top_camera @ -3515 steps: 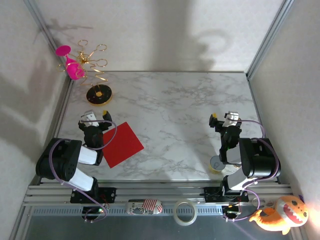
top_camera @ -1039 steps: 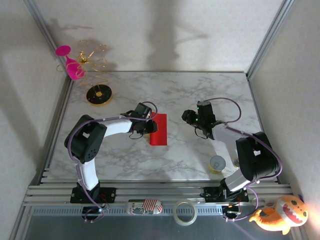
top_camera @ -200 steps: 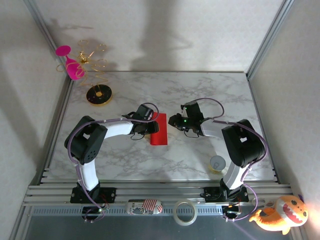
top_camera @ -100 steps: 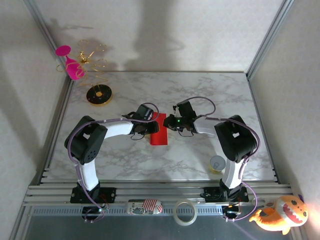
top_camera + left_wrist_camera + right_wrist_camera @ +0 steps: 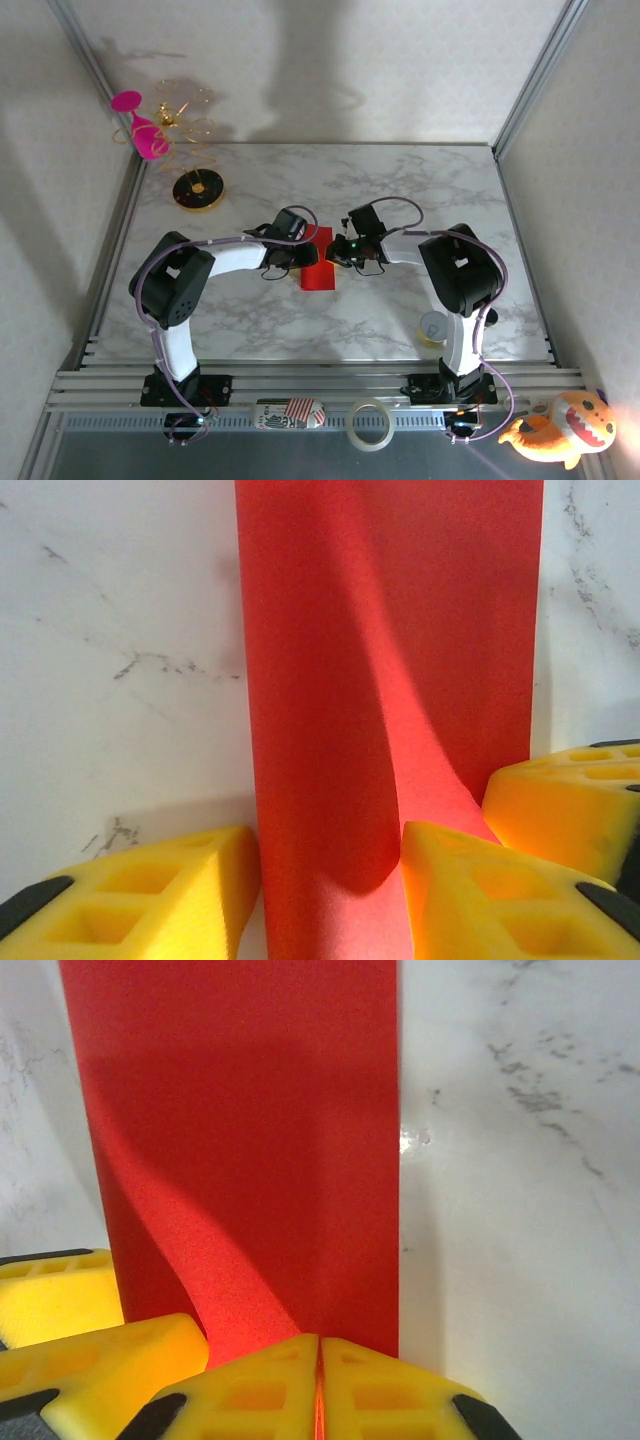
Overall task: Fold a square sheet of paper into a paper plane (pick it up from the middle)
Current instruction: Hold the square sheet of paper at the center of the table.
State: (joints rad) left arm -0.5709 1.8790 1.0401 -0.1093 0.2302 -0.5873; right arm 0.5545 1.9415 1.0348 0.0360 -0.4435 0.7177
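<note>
Paper: one red sheet, folded into a narrow strip, lying flat at the middle of the counter between two claws. The right claw is clenched on the strip's right side, midway along, and a red sliver shows in the seam between its two pads. The left claw has its jaws parted. One finger sits against the strip's long edge and the other rests on the red surface, with a low hump of paper between them. I cannot tell whether they squeeze it. Farther out, near the right arm's base, stands one small round cup. At the far left corner there is one gold wire rack with one pink glass. Off the near edge lie one tape roll and one orange plush toy.
</note>
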